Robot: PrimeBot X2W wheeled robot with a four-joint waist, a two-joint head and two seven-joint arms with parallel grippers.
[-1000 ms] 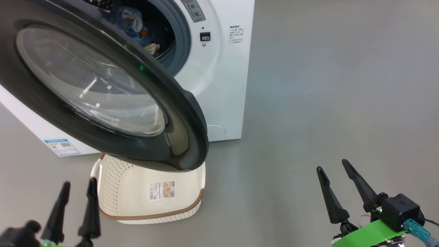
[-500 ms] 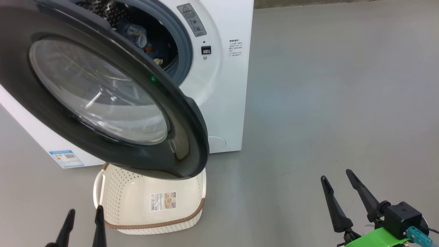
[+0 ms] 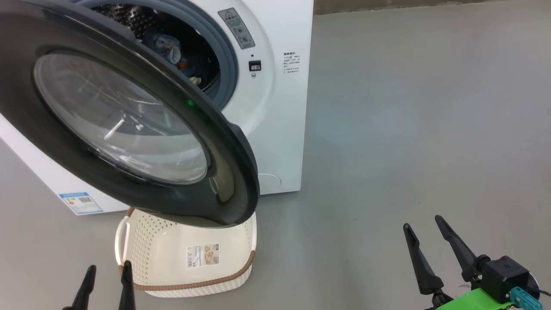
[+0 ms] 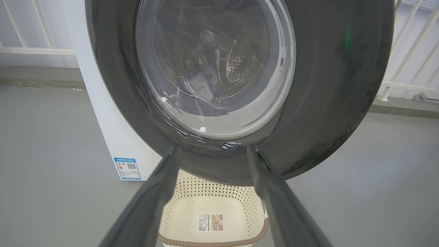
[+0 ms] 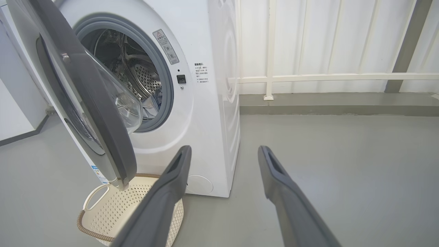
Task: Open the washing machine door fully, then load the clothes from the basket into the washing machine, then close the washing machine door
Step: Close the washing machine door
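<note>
**Door (image 3: 129, 116) ajar above the basket (image 3: 193, 282)**

Swung out at an angle from the washing machine (image 3: 280, 129), lower rim hanging over the basket on the floor. Blue clothes (image 3: 168, 45) inside the drum. Left gripper (image 3: 109, 266) low, just beside the basket's near left corner, fingers spread, gripping nothing. Right gripper (image 3: 422, 221) well apart to the right, above the grey floor, likewise spread and gripping nothing.

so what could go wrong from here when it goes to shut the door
1. The clothes lie close behind the gasket; a piece might get pinched when the washing machine door shuts.
2. The basket sits right under the door's lower edge, so the swinging door may catch its rim.
3. The left gripper and right gripper are open, off the door; they could slip on its glossy rim.
</note>
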